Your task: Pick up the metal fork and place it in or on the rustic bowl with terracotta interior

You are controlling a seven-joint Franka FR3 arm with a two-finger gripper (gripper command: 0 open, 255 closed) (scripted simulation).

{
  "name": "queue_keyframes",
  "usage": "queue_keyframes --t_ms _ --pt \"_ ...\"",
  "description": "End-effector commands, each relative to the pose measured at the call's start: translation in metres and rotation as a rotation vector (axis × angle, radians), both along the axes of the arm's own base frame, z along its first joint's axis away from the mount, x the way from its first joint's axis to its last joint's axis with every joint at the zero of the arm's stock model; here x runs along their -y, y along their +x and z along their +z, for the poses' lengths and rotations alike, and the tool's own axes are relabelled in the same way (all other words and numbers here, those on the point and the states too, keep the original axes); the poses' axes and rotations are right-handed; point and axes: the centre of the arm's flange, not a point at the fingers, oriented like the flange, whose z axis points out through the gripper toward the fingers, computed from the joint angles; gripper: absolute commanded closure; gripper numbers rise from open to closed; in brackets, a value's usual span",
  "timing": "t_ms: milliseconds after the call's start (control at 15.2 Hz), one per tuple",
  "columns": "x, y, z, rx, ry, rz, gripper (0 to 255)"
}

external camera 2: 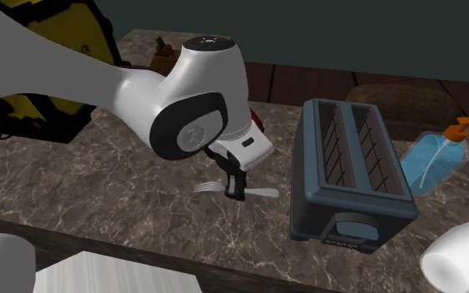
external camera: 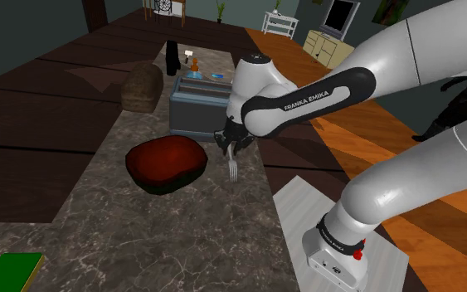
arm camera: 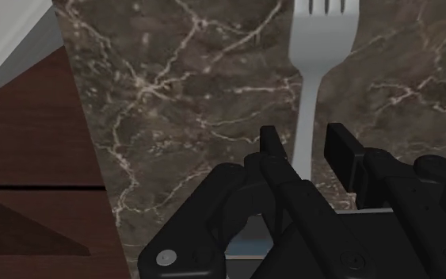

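Here's the gripper (arm camera: 304,149), low over the counter (external camera: 99,216) and right astride the fork (arm camera: 308,87). Grasped or loose, I cannot tell: the gripper itself covers the handle's far end, and the tines run off the picture. The fork is by the counter's long edge on the stand (external camera: 302,207) side. The toaster (external camera: 197,106) is just beyond on that same edge, two slots up, with a blue pump bottle (external camera 2: 436,158) half-hidden behind it. The bowl (external camera: 167,163), dark red inside, sits mid-counter, apart from the fork. In the second exterior view it's perhaps that red sliver behind the arm (external camera 2: 74,75).
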Motion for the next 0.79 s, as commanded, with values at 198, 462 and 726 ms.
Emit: queue_keyframes --t_ms 198,462,726 --pt "0.0 0.001 0.026 -0.001 0.0 0.0 255" --pt "0.0 0.001 0.047 -0.001 0.0 0.0 255" --pt "0.0 0.001 0.068 -0.001 0.0 0.0 255"
